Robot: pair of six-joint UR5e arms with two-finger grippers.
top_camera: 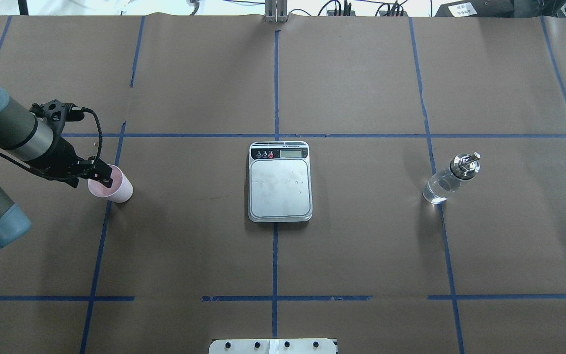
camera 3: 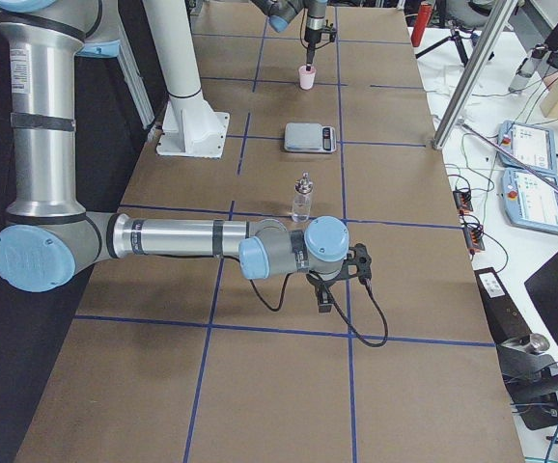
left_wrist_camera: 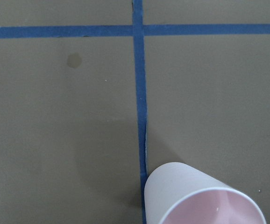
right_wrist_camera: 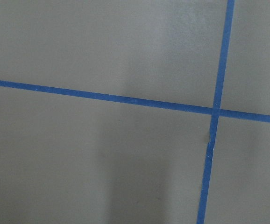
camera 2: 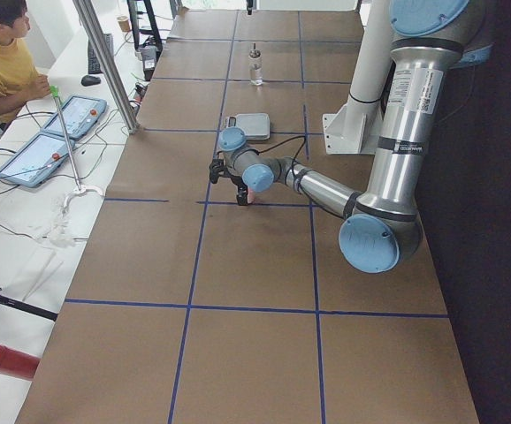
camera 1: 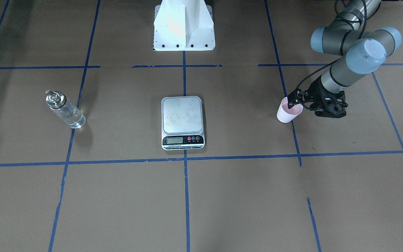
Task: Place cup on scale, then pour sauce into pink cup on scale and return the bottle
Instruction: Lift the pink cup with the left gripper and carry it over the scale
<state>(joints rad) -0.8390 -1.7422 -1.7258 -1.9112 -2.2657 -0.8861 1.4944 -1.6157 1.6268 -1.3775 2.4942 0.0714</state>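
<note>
The pale pink cup (camera 1: 287, 113) (top_camera: 116, 189) stands on a blue tape line at my left side, apart from the scale. My left gripper (camera 1: 290, 102) (top_camera: 103, 176) comes down on its near rim, one finger inside and one outside, still open around the wall. The left wrist view shows the cup (left_wrist_camera: 195, 196) at the bottom edge. The silver scale (camera 1: 182, 115) (top_camera: 279, 189) sits bare at the table's centre. The clear glass bottle (camera 1: 65, 112) (top_camera: 447, 179) with its silver spout stands upright on my right, holding clear sauce. My right gripper (camera 3: 323, 294) hangs low beyond the bottle; whether it is open or shut I cannot tell.
Brown paper with blue tape lines (top_camera: 275, 246) covers the table. The white robot base (camera 1: 184, 26) stands behind the scale. A person sits at a side desk (camera 2: 3, 62) with tablets. The right wrist view shows only paper and tape (right_wrist_camera: 214, 112).
</note>
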